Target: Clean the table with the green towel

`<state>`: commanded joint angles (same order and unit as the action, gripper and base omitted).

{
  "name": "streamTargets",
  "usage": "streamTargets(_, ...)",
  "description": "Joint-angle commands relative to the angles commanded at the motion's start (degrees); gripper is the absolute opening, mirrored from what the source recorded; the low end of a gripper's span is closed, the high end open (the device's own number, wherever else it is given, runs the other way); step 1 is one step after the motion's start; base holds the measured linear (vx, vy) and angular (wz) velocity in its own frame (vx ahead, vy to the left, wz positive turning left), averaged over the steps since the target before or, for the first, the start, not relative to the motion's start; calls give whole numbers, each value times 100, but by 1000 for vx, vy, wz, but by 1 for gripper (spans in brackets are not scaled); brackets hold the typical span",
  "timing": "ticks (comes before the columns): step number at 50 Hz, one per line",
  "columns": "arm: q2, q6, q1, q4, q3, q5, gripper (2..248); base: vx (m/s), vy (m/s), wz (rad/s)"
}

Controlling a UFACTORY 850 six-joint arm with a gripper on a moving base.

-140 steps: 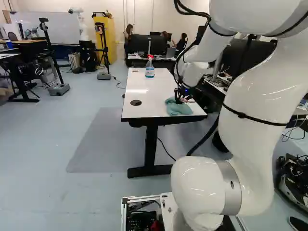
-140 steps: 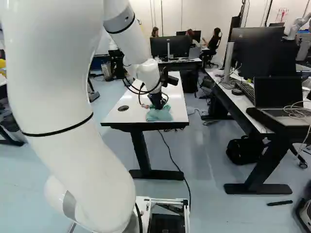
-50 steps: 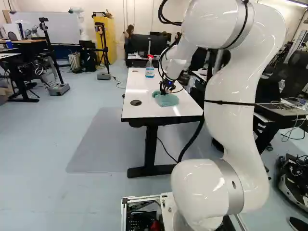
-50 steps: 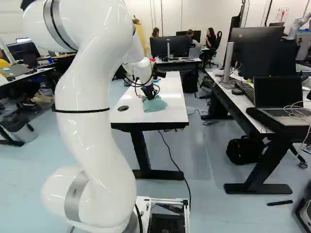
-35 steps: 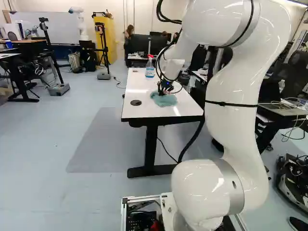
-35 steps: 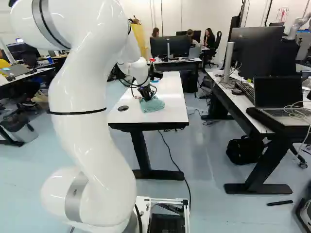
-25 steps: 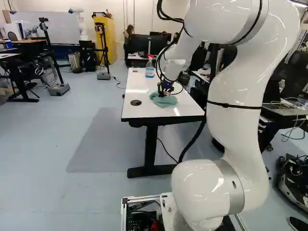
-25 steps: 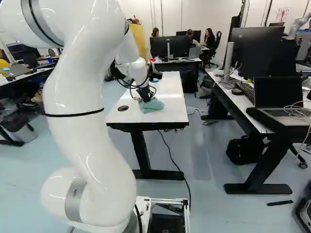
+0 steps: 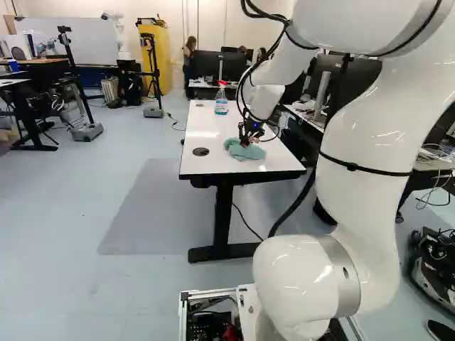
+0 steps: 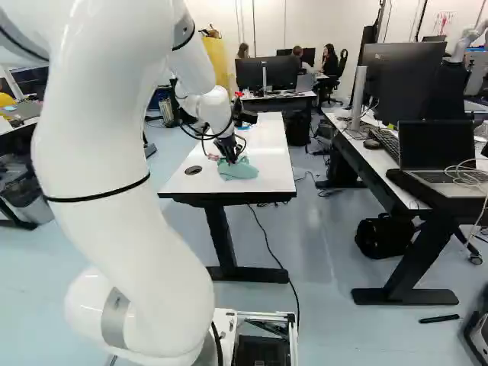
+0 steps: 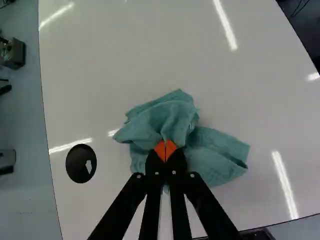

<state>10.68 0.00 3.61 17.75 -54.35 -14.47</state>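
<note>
In the left base view my gripper is low over the near half of the white table, at the crumpled green towel. The wrist view shows the gripper shut, its orange pads pressed together with towel fabric bunched at the tips. The green towel lies folded on the white tabletop, spreading ahead of the fingers and to one side. Its layers hide the very ends of the tips.
A spray bottle with red top stands farther back on the table. A round black cable hole is beside the towel. Right of the table, a desk holds monitors and a laptop. Another robot stands far back.
Since the oldest frames, gripper and towel have travelled together from the table's near right part leftward and farther back, then slightly nearer again. The arm's upper links have swung; the base has stayed put.
</note>
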Motion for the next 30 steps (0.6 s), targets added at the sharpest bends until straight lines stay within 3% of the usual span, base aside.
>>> streamTargets(30,-1127,0,-369,0,740,0,20,0,0,0)
